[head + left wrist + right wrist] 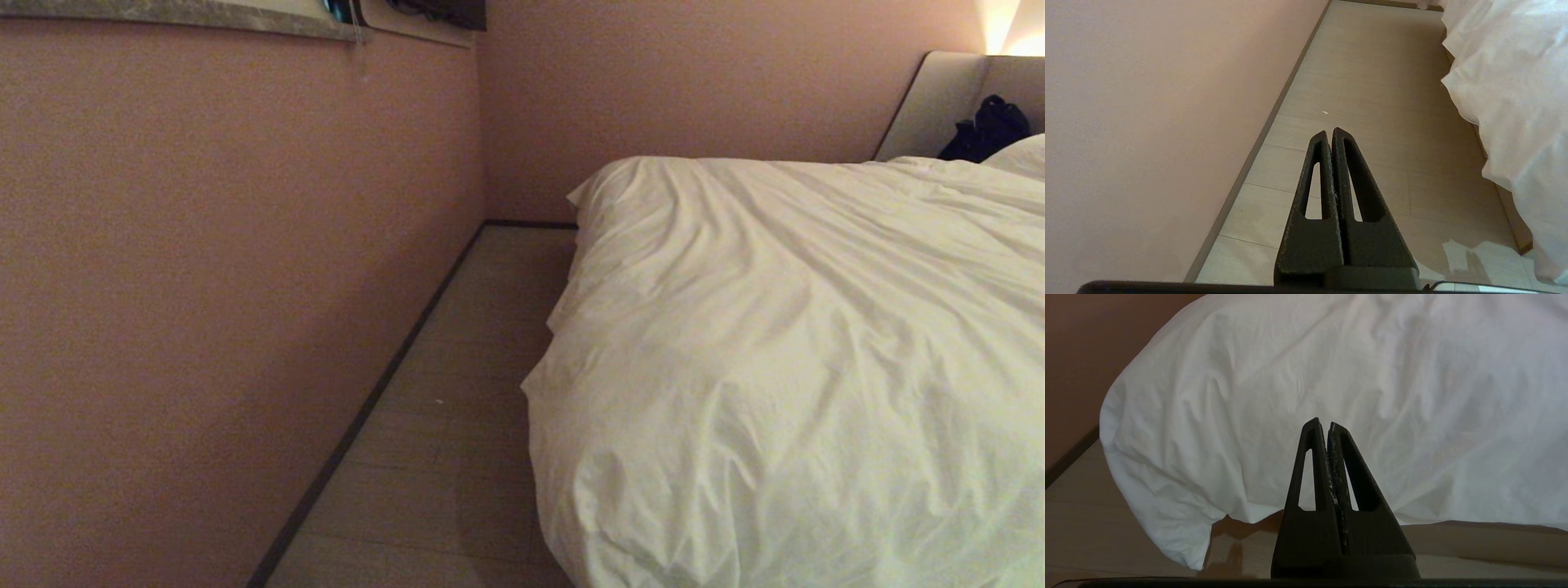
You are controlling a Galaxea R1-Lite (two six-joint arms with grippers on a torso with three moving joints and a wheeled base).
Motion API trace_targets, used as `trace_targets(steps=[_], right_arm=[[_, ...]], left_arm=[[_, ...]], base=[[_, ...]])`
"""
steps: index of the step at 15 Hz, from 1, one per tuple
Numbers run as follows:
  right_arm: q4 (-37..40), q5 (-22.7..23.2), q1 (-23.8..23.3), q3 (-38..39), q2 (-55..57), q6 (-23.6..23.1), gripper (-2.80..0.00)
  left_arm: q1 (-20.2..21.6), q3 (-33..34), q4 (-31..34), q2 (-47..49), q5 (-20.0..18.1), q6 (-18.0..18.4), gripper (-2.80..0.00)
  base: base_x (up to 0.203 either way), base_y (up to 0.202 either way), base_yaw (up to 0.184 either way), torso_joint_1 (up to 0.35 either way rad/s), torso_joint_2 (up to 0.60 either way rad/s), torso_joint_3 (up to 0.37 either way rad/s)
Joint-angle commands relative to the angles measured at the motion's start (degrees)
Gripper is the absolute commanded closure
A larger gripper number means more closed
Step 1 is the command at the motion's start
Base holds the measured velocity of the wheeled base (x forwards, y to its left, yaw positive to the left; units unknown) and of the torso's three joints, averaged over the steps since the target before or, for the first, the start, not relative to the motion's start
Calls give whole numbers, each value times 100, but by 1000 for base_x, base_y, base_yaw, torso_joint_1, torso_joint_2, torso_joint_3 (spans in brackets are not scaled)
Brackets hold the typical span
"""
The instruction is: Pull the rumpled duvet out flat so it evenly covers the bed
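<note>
both pincers are clenched on nothing: the left pincer [1329,132] hangs over the floor [1372,102] beside the wall [1147,122], and the right pincer [1323,424] points at the duvet's near side. the duvet [784,343] lies wrinkled over the bed [931,106], filling the head view from 2 to 5 o'clock, its near edge bunched and uneven, so by my reading no pull has begun. both wrist views show a corner drooping toward the floor; only the head view shows the headboard, a pillow [1020,155] and a dark object [984,131] at 2 o'clock.
</note>
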Motion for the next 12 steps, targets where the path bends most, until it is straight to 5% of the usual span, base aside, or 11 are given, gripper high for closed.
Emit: trace_targets(steps=[1, 12], right_arm=[[1, -4, 0, 0, 7, -1, 0], [1, -4, 0, 0, 7, -1, 0]], left_arm=[[7, 0, 2, -2, 3, -10, 0], [7, 0, 2, -2, 3, -10, 0]], base=[[0, 0, 0, 0, 0, 0], [0, 0, 0, 0, 0, 0]])
